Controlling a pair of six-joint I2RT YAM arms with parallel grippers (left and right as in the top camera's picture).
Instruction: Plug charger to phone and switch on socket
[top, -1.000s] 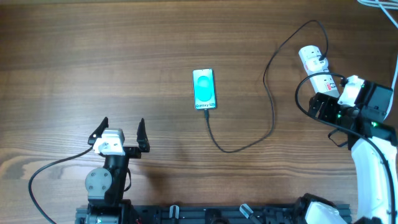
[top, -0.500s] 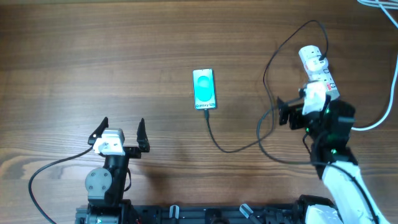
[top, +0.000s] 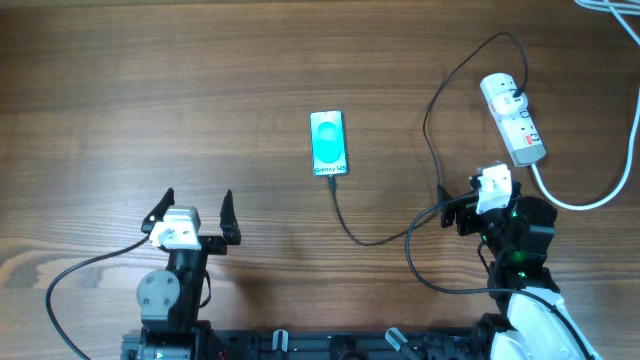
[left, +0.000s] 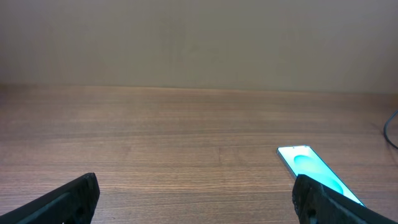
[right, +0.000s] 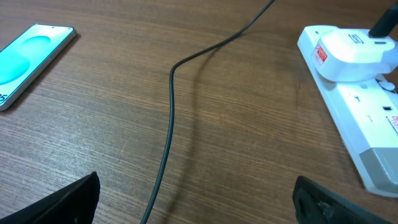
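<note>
The phone (top: 328, 143) lies flat at the table's centre with its cyan screen lit; it also shows in the left wrist view (left: 314, 171) and the right wrist view (right: 28, 59). The thin black charger cable (top: 432, 150) runs from the phone's bottom edge, loops right and up, and ends in a white plug (top: 512, 95) seated in the white socket strip (top: 525, 140). The right wrist view shows the cable (right: 171, 106), plug (right: 351, 53) and strip (right: 367, 134). My right gripper (top: 478, 200) (right: 199, 211) is open and empty, south of the strip. My left gripper (top: 193, 205) (left: 198, 211) is open and empty at the front left.
The strip's thick white cord (top: 590, 200) curves off to the right edge. Another white cable (top: 610, 12) crosses the top right corner. Black arm cables loop by each base, on the right (top: 415, 262) and on the left (top: 80, 268). A pale wall stands behind the table's far edge (left: 199, 87).
My right arm has drawn back from the socket strip, down and to the left toward the table's front, leaving the strip uncovered. The left arm, phone and charger cable have not moved.
</note>
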